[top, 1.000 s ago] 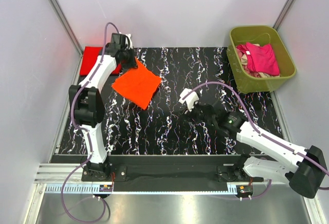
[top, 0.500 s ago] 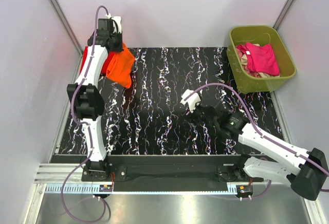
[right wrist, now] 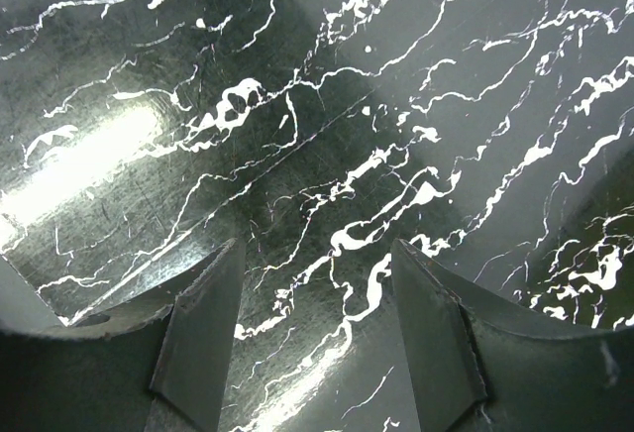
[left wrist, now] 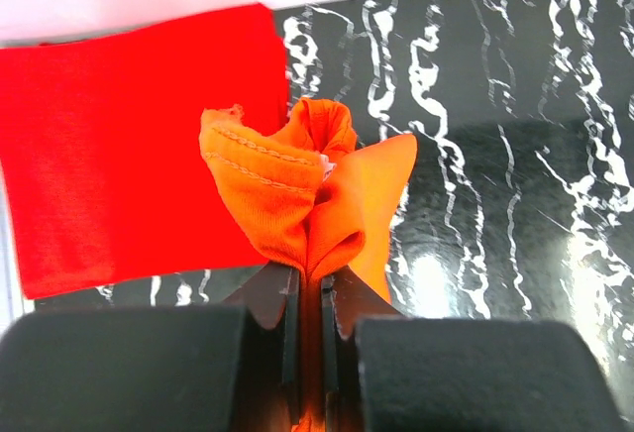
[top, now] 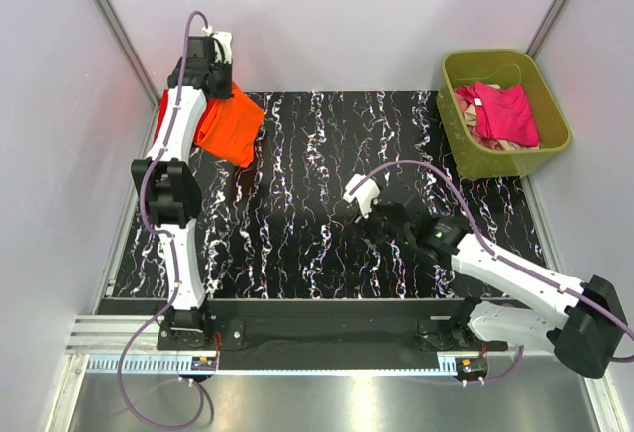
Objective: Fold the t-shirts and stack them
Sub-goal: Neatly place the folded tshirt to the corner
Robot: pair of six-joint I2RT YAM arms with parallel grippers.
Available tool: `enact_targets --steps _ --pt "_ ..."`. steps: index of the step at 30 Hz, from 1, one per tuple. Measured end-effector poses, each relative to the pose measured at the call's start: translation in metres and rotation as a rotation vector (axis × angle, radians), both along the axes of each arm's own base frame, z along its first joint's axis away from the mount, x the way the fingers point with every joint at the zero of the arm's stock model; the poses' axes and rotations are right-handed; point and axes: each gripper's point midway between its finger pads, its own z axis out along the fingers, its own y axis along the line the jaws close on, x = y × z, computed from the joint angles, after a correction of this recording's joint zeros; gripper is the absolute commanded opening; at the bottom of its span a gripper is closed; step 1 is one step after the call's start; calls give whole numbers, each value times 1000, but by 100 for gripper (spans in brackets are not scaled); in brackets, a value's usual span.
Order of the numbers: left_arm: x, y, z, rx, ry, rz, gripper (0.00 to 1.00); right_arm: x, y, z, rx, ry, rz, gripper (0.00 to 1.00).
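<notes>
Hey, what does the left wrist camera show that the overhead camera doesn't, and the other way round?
Only the left wrist view shows, close up, the left gripper shut on a bunched fold of the bright orange cloth t-shirt, stitched hem showing. Only the overhead view shows the olive-green plastic tub holding a magenta pink cloth t-shirt, and the right gripper over the table's middle. Both show the orange t-shirt, the folded red cloth t-shirt and the black marbled table.
</notes>
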Motion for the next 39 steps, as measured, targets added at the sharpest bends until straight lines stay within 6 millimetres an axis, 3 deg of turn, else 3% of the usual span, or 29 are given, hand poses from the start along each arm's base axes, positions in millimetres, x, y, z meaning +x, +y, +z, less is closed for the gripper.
enact_targets --steps 8,17,26,39 --pt "13 31 12 -4 -67 52 0 1 2 -14 -33 34 0 67" --pt "27 35 26 -62 -138 57 0 6 7 -19 -45 52 -3 66" --pt "44 46 22 -132 -182 77 0 9 12 -22 -44 69 -13 66" --pt "50 70 29 -178 -216 95 0 12 18 -25 -31 95 -34 64"
